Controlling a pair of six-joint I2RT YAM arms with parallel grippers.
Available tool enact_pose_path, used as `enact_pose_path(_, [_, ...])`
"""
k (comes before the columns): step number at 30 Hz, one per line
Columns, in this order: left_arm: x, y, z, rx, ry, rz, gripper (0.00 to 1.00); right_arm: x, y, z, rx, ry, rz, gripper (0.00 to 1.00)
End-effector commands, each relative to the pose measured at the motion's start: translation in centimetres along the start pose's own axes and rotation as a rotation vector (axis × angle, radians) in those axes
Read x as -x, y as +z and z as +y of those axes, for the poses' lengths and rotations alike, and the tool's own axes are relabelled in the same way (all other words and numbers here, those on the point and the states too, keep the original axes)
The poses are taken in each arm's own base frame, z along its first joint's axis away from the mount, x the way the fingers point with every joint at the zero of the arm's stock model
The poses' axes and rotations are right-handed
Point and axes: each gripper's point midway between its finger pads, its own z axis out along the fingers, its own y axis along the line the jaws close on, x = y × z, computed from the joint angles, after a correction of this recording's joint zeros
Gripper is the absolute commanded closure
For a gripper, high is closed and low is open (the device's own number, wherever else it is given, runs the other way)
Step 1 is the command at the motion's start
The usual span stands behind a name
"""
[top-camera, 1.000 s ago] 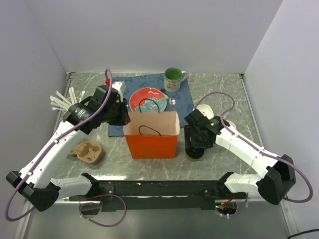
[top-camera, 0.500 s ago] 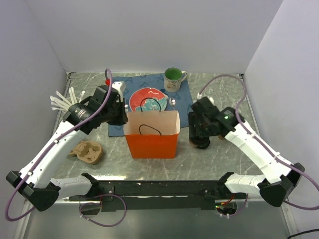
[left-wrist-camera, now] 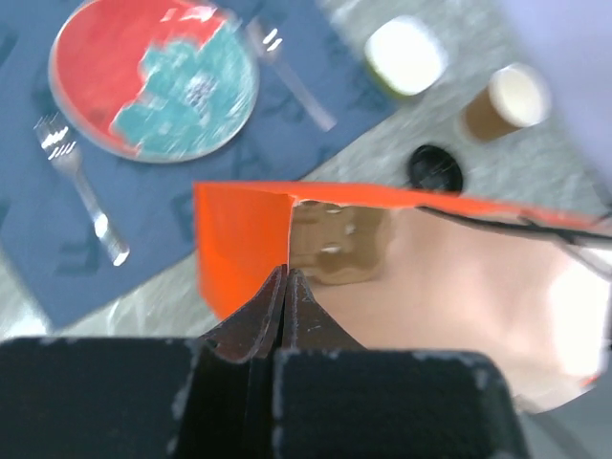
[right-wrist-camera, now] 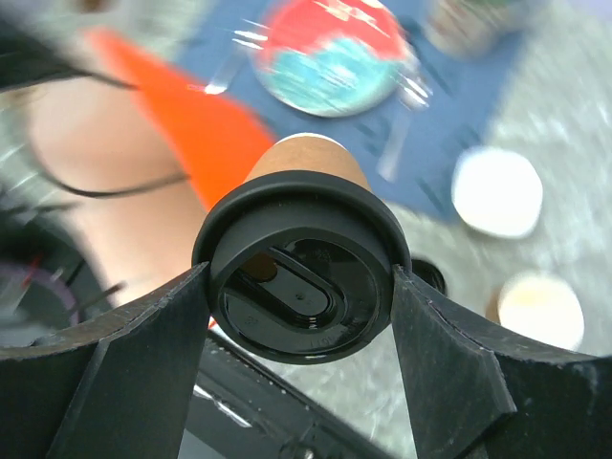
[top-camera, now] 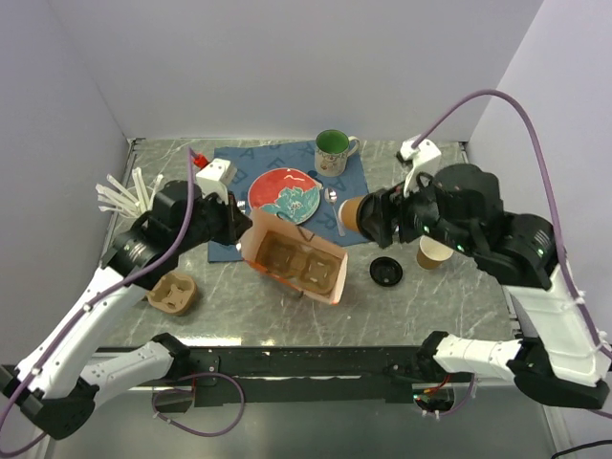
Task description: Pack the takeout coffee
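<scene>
lifting the small brown paper cup with the round black plastic lid (top-camera: 352,212) off the table (top-camera: 459,306) was the big change. a second earlier it stood by the right side of the bag. at this moment your right gripper (right-wrist-camera: 301,320) carried it in the air over the middle of the surface, turned on its side with its base pointing left. the jaws stood wide, one finger against each side of the lid's rim, so the cup was held at its lid end.

you had also closed your left gripper (left-wrist-camera: 287,287) from part open to fully pinched, its tips flat together on the rim of the orange paper bag (left-wrist-camera: 239,244). the bag no longer stood upright: it was tipped over towards the front edge, its mouth facing up and towards that edge. inside it a moulded cardboard cup carrier (top-camera: 287,256) showed.

i judged that picking up was finished and loading was the step in hand. the cup was near the bag's mouth but apart from it, not yet inside. carried sideways by the lid, it could leak or slip, so it likely needed righting over a carrier cell.

a flat black lid (top-camera: 385,271) and a lidless tan paper cup (top-camera: 432,252) sat on the surface nearer the right edge.
</scene>
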Motion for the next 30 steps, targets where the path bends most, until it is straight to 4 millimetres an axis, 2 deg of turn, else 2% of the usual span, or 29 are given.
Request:
enact_pose_path(1, [2.8,-0.9,-3.2,-0.190,0.042,-0.171,0.99,2.8,-2.9,4.2,0.236,-0.160,-0.164,0.48])
enact_pose_path(2, [2.5,-0.9,-3.4,-0.203,0.040,-0.173,0.99,2.8,-3.9,4.9,0.281,-0.166,-0.190,0.48])
enact_pose_path(4, [1.3,-0.7,-3.0,-0.203,0.021,-0.162,0.99,2.9,-4.4,5.6,0.319,-0.160,-0.214,0.48])
enact_pose_path(5, [0.9,-0.6,-2.9,-0.201,0.015,-0.155,0.99,2.8,-5.1,6.6,0.379,-0.153,-0.218,0.48])
enact_pose_path(6, [0.1,-0.5,-2.6,-0.188,0.000,-0.132,0.99,2.7,-5.3,7.0,0.401,-0.152,-0.217,0.48])
enact_pose_path(10, [-1.0,-0.6,-2.2,-0.173,-0.038,-0.109,0.99,2.5,-6.2,9.1,0.492,-0.147,-0.196,0.48])
enact_pose_path(12, [-1.4,-1.0,-2.1,-0.173,-0.057,-0.114,0.99,1.9,-6.2,10.5,0.536,-0.171,-0.161,0.48])
enact_pose_path(17, [-2.0,-1.4,-2.0,-0.175,-0.065,-0.108,0.99,0.7,-5.4,12.3,0.561,-0.237,-0.105,0.48])
enact_pose_path(20, [-2.1,-1.8,-2.4,-0.204,-0.042,-0.117,0.99,0.4,-4.1,11.9,0.490,-0.284,-0.095,0.48])
enact_pose_path(24, [-1.8,-2.0,-2.3,-0.210,-0.006,-0.146,0.99,1.2,-2.4,10.3,0.358,-0.353,-0.116,0.49])
enact_pose_path(28, [-2.1,-1.7,-1.8,-0.193,0.025,-0.154,0.99,3.2,-3.0,10.3,0.353,-0.377,-0.184,0.49])
enact_pose_path(30, [-2.1,-1.7,-1.7,-0.192,0.027,-0.161,0.99,3.2,-3.0,10.3,0.355,-0.387,-0.182,0.49])
